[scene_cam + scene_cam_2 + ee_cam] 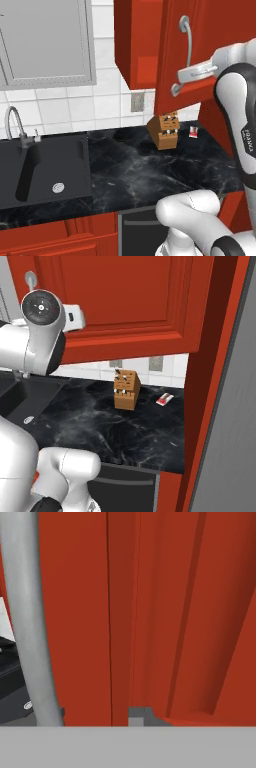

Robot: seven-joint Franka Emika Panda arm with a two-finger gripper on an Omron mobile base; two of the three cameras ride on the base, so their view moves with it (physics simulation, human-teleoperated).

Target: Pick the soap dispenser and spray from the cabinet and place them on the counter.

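Opening step, I judge: the cabinet (200,55) door stands swung out at one o'clock, its silver handle (184,55) running upright. The tool (192,74) sits at that handle; whether its jaws grip it I cannot tell. Next, clear the door and look inside for both bottles, above the worktop (150,165).

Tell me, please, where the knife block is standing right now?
The knife block stands on the black counter against the tiled wall, under the red cabinet, beside a small red packet.

Red cabinet (175,55) door stands ajar above the black marble counter (135,170).
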